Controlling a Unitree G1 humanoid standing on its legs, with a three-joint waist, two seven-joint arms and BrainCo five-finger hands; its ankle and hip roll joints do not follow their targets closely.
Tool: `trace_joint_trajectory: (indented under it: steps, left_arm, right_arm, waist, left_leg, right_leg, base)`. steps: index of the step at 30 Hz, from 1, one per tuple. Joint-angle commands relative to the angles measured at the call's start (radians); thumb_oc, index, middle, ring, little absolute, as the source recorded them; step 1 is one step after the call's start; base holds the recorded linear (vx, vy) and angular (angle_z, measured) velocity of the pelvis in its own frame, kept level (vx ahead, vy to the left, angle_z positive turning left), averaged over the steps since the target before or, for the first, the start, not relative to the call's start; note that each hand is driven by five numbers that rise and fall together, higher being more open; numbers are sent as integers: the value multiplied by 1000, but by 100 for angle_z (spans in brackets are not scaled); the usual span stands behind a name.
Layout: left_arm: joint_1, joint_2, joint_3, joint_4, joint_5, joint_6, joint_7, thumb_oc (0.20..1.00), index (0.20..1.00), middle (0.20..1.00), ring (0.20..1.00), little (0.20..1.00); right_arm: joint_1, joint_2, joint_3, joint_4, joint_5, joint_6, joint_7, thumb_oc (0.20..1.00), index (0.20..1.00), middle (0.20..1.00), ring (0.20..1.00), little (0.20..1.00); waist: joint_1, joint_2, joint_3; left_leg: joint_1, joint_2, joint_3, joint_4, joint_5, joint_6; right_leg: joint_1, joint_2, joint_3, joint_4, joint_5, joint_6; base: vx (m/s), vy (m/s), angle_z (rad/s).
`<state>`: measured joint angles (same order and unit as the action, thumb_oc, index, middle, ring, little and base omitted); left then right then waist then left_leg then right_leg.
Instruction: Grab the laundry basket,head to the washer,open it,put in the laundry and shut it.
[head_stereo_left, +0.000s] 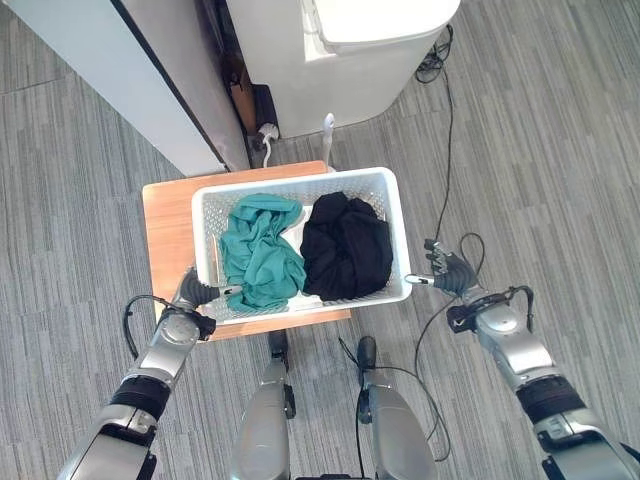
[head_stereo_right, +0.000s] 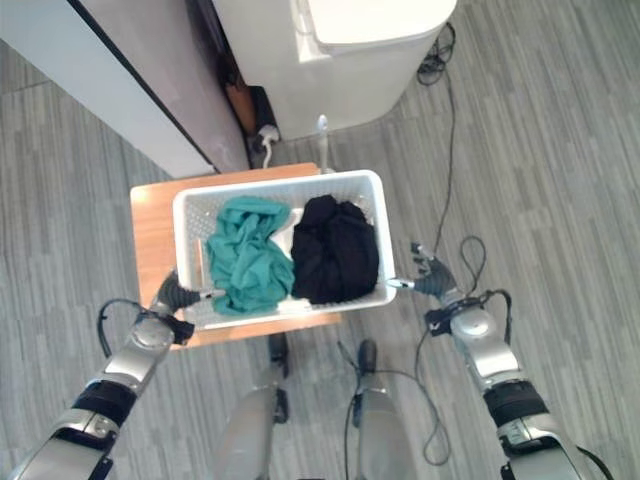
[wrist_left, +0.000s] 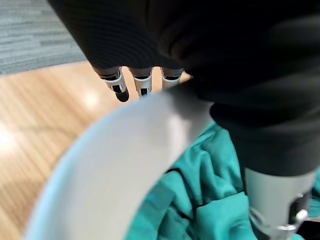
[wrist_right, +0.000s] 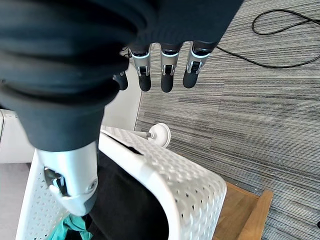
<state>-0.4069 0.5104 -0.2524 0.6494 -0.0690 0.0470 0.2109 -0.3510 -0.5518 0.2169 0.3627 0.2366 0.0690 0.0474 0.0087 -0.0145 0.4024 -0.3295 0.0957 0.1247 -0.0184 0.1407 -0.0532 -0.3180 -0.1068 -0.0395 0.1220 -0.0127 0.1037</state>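
The right hand (wrist_right: 165, 75) hangs with fingers straight over grey floor (wrist_right: 260, 100), its thumb (wrist_right: 70, 185) at the white basket's right rim; black cloth (wrist_right: 125, 205) fills that end, teal cloth (wrist_right: 75, 232) beyond; a wooden table (wrist_right: 245, 215) shows beneath.

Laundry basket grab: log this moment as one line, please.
laundry basket: on wooden table, holds teal garment and black garment | left hand: at near-left rim | right hand: beside right rim, open

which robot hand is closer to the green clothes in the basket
The left. The left robot hand is at the basket rim right beside the green clothes. The right robot hand is at the opposite rim, past the black clothes.
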Motion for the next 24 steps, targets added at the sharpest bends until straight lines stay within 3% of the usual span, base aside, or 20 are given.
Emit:
trace_joint_trajectory:
  steps: [1,5,14,24]
  left_arm:
    - [-88,-54,-25,113,-44,-31,9,1000,1000,1000,1000,1000]
    - [-163,-36,-38,162,-72,-39,28,1000,1000,1000,1000,1000]
    - [-160,2,-51,120,-85,-50,35,1000,1000,1000,1000,1000]
    - [-86,-18,-71,88,-108,-43,2,1000,1000,1000,1000,1000]
  right_arm:
    - [-47,-68,25,-42,-7,-28,-11,1000,1000,1000,1000,1000]
    - [-149,-71,74,10,19,-37,-34,1000,1000,1000,1000,1000]
    - [-305,-48,129,91,69,-41,-79,1000,1000,1000,1000,1000]
    - [-262,22,159,120,172,-23,-48,1000,1000,1000,1000,1000]
  waist:
    - [-14,-16,-55]
    - [-9,-9,-50]
    - [10,3,-39]
    - [21,5,-40]
  left_leg:
    - [-61,46,-78,146,-127,-16]
    - [-67,46,-76,154,-129,-17]
    - [-66,45,-76,161,-130,-18]
    - [-78,43,-88,171,-129,-20]
  right_leg:
    - [-90,-56,-31,7,68,9]
    - [-95,-55,-27,5,71,10]
    - [-92,-58,-27,7,71,9]
    - [-88,-59,-38,13,67,4]
  base:
    - [0,0,0]
    - [-1,2,-1]
    - [8,7,-5]
    - [13,5,4]
